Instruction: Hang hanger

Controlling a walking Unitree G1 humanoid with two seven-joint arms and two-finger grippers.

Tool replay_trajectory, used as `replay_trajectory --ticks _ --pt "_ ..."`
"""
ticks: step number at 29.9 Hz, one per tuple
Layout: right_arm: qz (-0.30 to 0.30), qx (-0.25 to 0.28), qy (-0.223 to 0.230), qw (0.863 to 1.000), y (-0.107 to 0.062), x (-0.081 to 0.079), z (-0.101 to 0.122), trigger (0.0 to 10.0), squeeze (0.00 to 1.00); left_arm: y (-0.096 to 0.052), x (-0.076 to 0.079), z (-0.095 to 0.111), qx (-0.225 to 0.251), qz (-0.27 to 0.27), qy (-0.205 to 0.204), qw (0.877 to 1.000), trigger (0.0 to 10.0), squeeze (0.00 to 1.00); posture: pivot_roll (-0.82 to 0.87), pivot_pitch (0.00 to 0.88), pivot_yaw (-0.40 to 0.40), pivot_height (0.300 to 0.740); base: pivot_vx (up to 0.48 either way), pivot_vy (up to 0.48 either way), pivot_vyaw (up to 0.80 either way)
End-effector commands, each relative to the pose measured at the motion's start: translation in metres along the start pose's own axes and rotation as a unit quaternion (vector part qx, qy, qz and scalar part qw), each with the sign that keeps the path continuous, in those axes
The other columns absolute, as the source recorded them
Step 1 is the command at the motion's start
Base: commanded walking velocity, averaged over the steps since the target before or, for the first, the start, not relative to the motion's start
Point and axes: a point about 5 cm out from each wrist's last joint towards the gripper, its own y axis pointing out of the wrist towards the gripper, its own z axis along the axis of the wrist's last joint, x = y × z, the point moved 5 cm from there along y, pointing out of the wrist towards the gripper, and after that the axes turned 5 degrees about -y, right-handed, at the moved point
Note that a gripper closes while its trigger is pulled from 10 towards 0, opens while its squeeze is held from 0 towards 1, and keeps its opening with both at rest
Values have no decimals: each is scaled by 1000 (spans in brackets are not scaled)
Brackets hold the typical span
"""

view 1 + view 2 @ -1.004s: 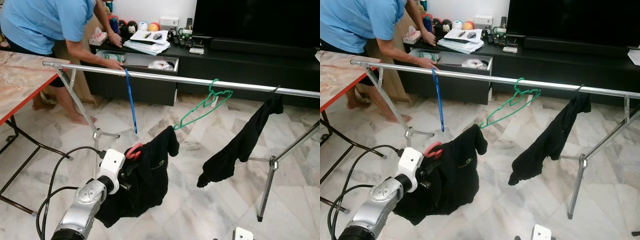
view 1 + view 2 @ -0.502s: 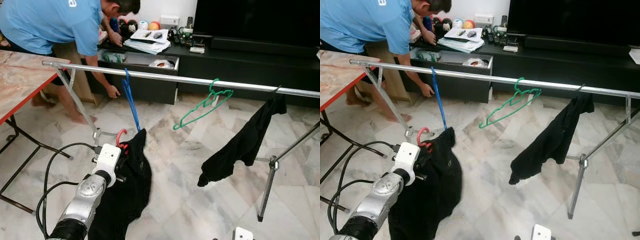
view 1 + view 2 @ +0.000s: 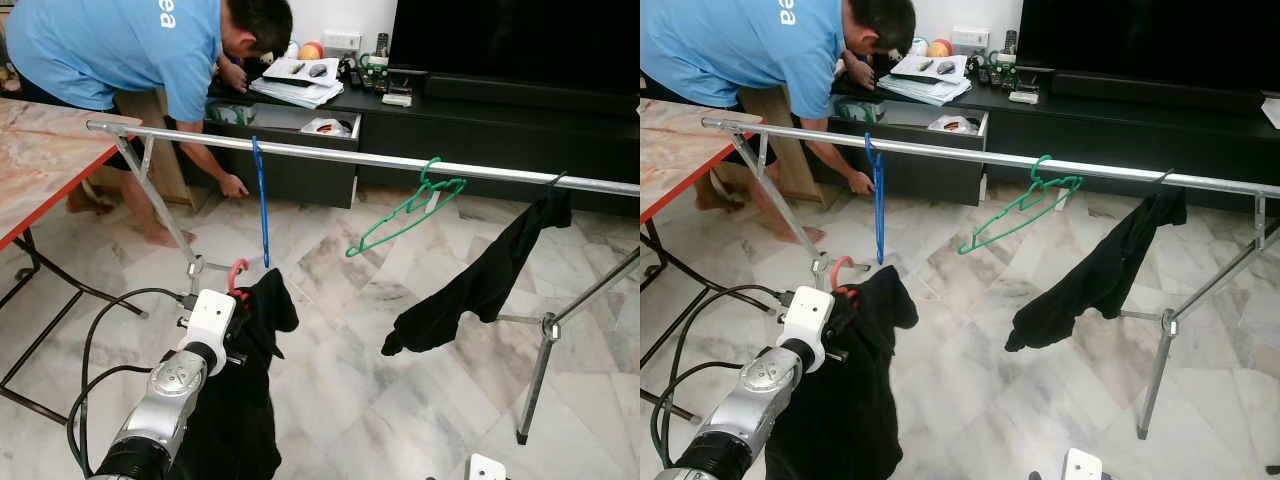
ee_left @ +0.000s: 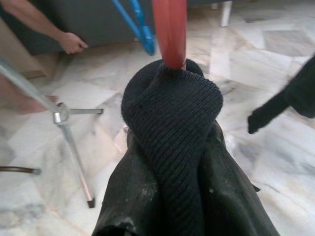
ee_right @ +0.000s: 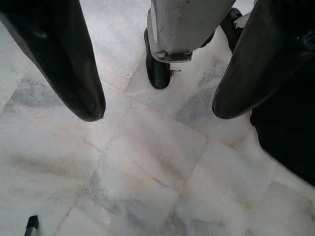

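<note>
Left eye view: left gripper (image 3: 238, 322) raised at lower left, buried in the black shirt (image 3: 240, 400) draped on the red hanger (image 3: 236, 276); fingers hidden by cloth, so cannot tell how the jaws stand, though evidently carrying hanger and shirt. Red hook poking up just above the white wrist, well below the rail (image 3: 400, 161) and a little to the left of the blue hanger (image 3: 261, 200) that dangles from it. So the target lies up and forward from the jaws: rail's long axis running left to right across the view, hook standing roughly upright. Judged next: lift until the hook clears the bar, then settle between the blue hanger and the green hanger (image 3: 405, 205). Left arm plainly the nearer.

Farther right, a second black garment (image 3: 480, 290) hanging from the rail. Person (image 3: 130, 60) bent over a drawer behind the rack.

Left wrist view: close on the red neck (image 4: 170, 29) rising out of the ribbed collar (image 4: 172, 103), blue hanger just beyond.

Right wrist view: right gripper (image 5: 157, 110) hanging idle over marble floor (image 5: 147, 172), fingers spread apart, holding nothing.
</note>
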Motion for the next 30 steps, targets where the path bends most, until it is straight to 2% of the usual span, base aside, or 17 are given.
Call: replay_trajectory --ticks 1,4,5,6,30 --pt "-1 -9 -4 1000 0 0 -4 10000 0 -2 1 4 14 -12 3 1000 10000 0 -65 118 7 740 0 0 0" --pt "-1 -10 -5 1000 0 1 -4 10000 0 -3 3 0 6 -22 7 1000 10000 0 -66 120 7 740 0 0 0" --pt "-1 -9 -5 1000 0 1 -4 10000 0 -4 3 -1 4 -23 7 1000 8353 0 -65 120 5 740 0 0 0" --pt "-1 -9 -6 1000 0 1 -4 10000 0 -4 1 -2 2 -20 2 1000 0 0 -63 119 4 740 0 0 0" --pt "1 -9 -8 1000 0 1 -3 10000 0 -5 25 0 9 -100 -7 995 0 0 -61 105 1 740 0 0 0"
